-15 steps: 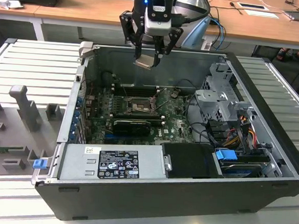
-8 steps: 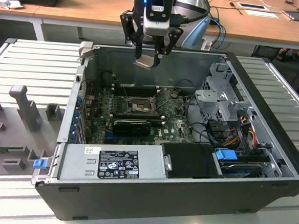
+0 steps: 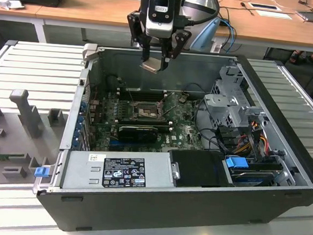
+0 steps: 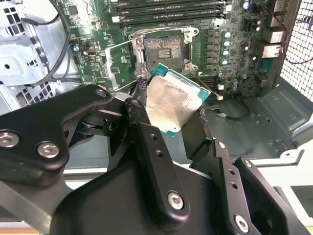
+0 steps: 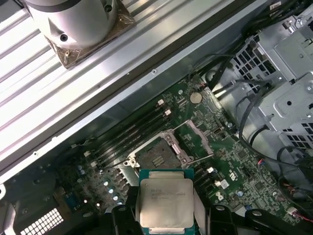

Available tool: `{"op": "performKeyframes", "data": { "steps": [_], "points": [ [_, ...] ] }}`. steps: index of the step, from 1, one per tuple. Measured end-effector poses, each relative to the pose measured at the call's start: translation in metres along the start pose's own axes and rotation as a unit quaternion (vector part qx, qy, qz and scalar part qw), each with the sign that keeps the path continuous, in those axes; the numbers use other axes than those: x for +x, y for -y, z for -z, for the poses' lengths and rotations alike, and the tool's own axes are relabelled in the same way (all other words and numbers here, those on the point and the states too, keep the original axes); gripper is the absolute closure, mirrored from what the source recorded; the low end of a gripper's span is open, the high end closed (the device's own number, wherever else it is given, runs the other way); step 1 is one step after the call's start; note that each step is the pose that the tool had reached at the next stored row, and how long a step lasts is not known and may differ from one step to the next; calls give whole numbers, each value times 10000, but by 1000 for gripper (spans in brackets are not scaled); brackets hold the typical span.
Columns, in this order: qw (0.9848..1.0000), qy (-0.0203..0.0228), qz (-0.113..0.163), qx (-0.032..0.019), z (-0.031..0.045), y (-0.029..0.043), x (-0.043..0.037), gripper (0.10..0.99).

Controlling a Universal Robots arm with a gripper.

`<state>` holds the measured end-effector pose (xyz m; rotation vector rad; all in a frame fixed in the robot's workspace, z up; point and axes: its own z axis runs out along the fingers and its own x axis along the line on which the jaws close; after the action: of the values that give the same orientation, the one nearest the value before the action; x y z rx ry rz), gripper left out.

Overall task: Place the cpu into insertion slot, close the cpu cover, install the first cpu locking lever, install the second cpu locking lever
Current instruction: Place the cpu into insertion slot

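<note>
We see a ribbed metal table [image 3: 295,89] carrying an open black computer case [image 3: 139,208], which lies on its side with its inside facing up. Along the case's near wall sits a grey power supply [image 3: 120,169]. Behind it the green motherboard [image 3: 185,127] covers the floor of the case. A metal drive cage [image 3: 230,104] with bundled cables stands at the exterior view's right.

The robot arm [image 3: 161,7] hangs over the far wall of the case, and its black jaws point down towards the board.

In the middle of the board we find the slot [image 3: 144,113], a black-framed square with its tan contact field bare. It also appears in the second wrist view [image 4: 164,51] and the first wrist view [image 5: 156,156]. The thin metal cover [image 5: 201,137] is swung off the slot to one side, so nothing lies over the contacts.

The jaws are pinching the cpu [image 3: 153,65] by two opposite edges, one finger on each side. The chip hangs in the air, tilted, well above the board and apart from the slot. Its dull silver top faces the camera in the first wrist view [image 5: 165,200]. In the second wrist view [image 4: 173,105] its green edge shows around the metal.
</note>
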<state>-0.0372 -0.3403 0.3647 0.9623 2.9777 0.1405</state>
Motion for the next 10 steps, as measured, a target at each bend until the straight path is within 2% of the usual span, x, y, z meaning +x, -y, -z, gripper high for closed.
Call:
{"op": "performKeyframes", "data": {
  "steps": [7, 10],
  "points": [
    [10000, 1, -45, 2, -49, 3, -3, 557],
    [10000, -12, -52, 12, -57, 4, -3, 557]
  ]
}}
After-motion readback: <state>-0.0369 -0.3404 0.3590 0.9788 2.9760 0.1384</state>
